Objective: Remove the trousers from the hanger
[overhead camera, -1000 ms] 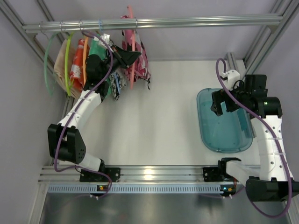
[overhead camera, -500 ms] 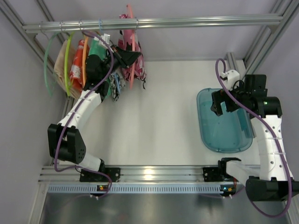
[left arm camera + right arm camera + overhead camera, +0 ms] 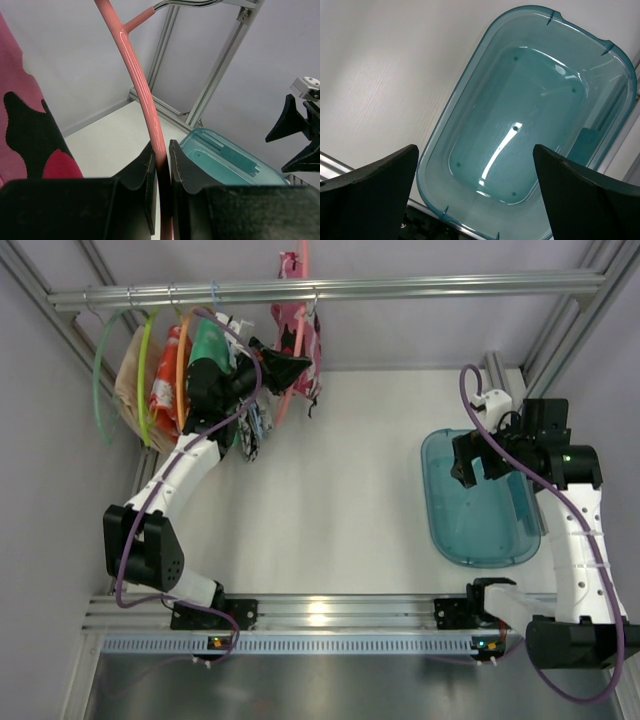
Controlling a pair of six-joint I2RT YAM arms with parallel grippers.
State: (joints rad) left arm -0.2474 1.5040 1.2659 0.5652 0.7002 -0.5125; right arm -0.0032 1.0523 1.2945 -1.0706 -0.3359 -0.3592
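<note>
The pink trousers (image 3: 302, 350) with black and white patches hang on the salmon-pink hanger (image 3: 297, 330), whose hook is over the rail. My left gripper (image 3: 287, 368) is shut on the hanger's arc just below the rail. In the left wrist view the hanger (image 3: 135, 75) runs up between the fingers (image 3: 145, 170), and the trousers (image 3: 20, 120) show at the left edge. My right gripper (image 3: 478, 468) is open and empty above the teal bin (image 3: 480, 540), which also shows in the right wrist view (image 3: 470, 125).
The metal rail (image 3: 450, 285) crosses the back. Green hangers (image 3: 120, 370), an orange hanger (image 3: 182, 365) and other garments (image 3: 165, 390) hang left of my left gripper. Frame posts stand at the back corners.
My left gripper has pulled the hanger and trousers rightward along the rail, away from the other garments. The trousers have swung. The right arm has not moved.
</note>
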